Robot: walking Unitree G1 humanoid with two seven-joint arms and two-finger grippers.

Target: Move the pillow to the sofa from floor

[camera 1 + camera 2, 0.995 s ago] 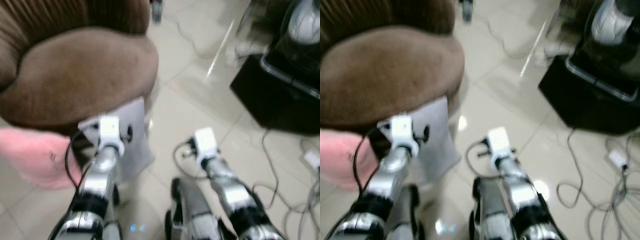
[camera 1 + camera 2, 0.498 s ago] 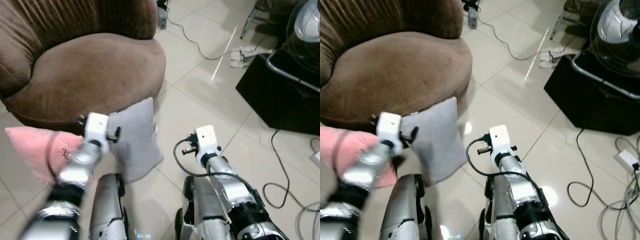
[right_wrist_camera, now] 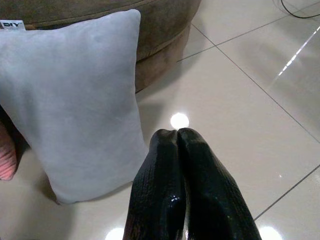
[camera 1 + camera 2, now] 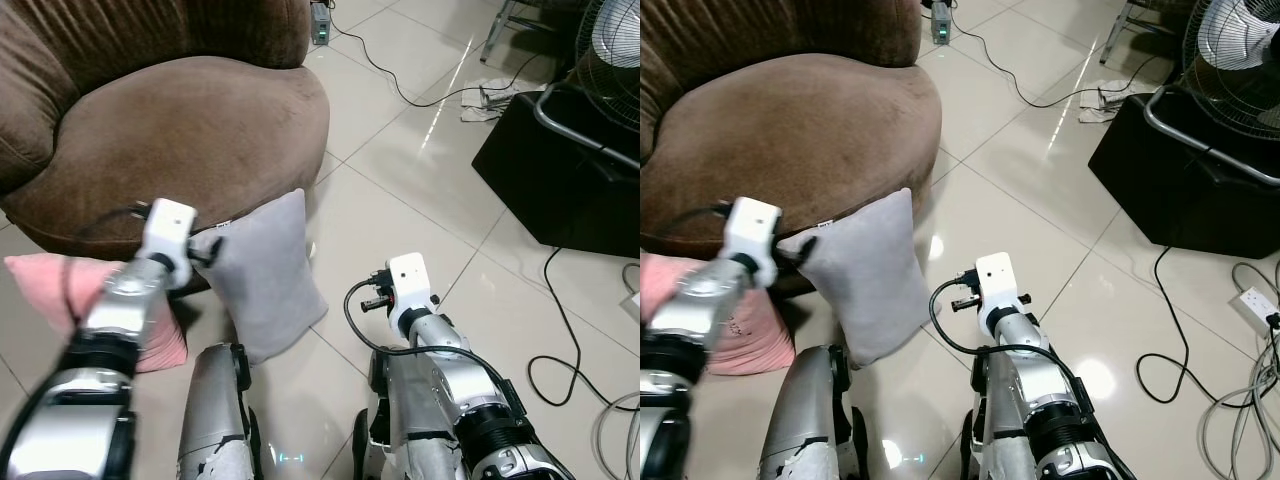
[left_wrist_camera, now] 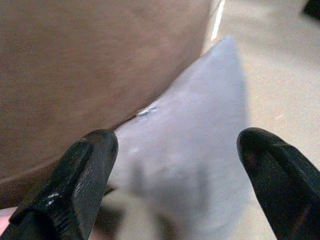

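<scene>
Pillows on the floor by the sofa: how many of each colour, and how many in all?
Grey square fabric pillow, standing on the tiled floor and leaning on the brown sofa's front: 1
Pink fabric pillow, on the floor beside the grey one: 1
Total: 2

head stereo: high, looking forward and down over both arms at tiled floor (image 4: 400, 150)
left wrist: close on grey pillow (image 5: 200, 130), sofa (image 5: 75, 65) behind
right wrist: well above floor
shared: pillow, sofa base
</scene>
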